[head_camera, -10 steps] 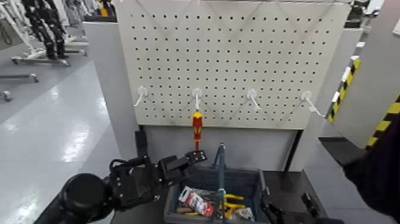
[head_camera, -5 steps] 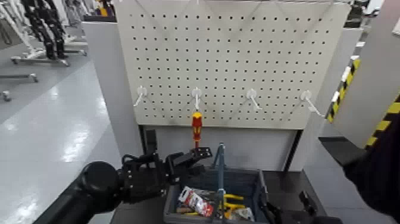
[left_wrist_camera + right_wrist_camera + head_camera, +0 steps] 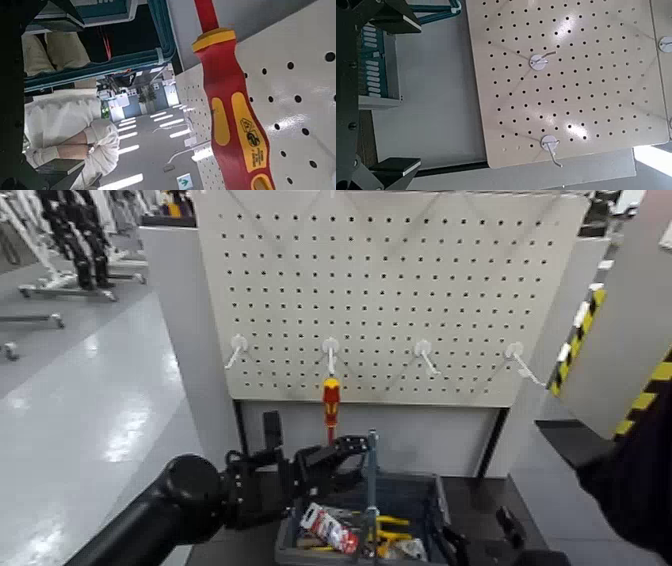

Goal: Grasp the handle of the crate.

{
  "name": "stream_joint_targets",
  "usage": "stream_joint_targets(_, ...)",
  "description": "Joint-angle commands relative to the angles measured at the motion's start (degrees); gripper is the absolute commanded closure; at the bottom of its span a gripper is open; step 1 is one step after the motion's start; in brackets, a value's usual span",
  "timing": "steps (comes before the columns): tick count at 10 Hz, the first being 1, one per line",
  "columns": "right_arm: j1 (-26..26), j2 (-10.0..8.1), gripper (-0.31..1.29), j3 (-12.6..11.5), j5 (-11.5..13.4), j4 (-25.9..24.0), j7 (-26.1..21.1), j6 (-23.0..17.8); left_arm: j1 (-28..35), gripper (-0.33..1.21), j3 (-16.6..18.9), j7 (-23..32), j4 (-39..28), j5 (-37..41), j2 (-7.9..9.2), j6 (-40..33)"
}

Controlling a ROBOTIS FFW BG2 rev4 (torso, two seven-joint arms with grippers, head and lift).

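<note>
From the head camera, the small dark blue-grey plastic crate (image 3: 425, 490) sits low at six o'clock below the white perforated pegboard (image 3: 400, 290), its thin blue-grey arched handle (image 3: 371, 465) standing upright over the tools inside. The black left gripper (image 3: 350, 452) hovers just at the handle's nine o'clock side, jaws spread, seemingly lined up to close around the bar. A red-and-yellow screwdriver (image 3: 331, 402) hangs from a peg at the handle's eleven o'clock, clear of the approach. The right gripper (image 3: 480, 540) waits low at five o'clock, its jaws open.

Seen from the left wrist, the screwdriver (image 3: 234, 103) fills the frame against the pegboard (image 3: 309, 47).

Seen from the right wrist, the pegboard (image 3: 574, 79) dominates, with the crate (image 3: 376, 63) and handle (image 3: 435, 9) beside it.
</note>
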Motion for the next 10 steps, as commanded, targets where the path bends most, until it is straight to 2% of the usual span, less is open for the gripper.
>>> stream_joint_targets(1,-0.35,-0.05,0.13,0.48,-0.21,0.35,0.0,-0.13,-1.57,0.11,-2.43,-1.93,3.88,1.97,-0.82,0.31)
stream_joint_targets(4,-0.7,-0.14,0.13,0.83,-0.3,0.62,0.0,-0.49,-3.06,0.12,-4.89,-5.53,6.25,3.11,-1.44,0.13)
stream_joint_targets(5,-0.7,-0.14,0.13,0.74,-0.3,0.62,0.0,-0.57,-3.33,0.18,-5.16,-6.14,6.87,3.11,-1.44,0.04)
stream_joint_targets(6,-0.7,-0.14,0.13,0.74,-0.3,0.7,0.0,-0.75,-3.59,0.37,-5.51,-6.5,7.48,3.11,-1.61,-0.04)
stream_joint_targets(7,-0.7,-0.14,0.13,0.74,-0.39,0.79,0.0,-0.84,-3.68,0.66,-5.77,-7.02,7.92,3.2,-1.7,-0.04)
stream_joint_targets(10,-0.7,-0.14,0.13,0.66,-0.48,0.79,0.09,-1.19,-4.38,1.02,-7.09,-9.13,9.33,3.2,-2.05,-0.31)
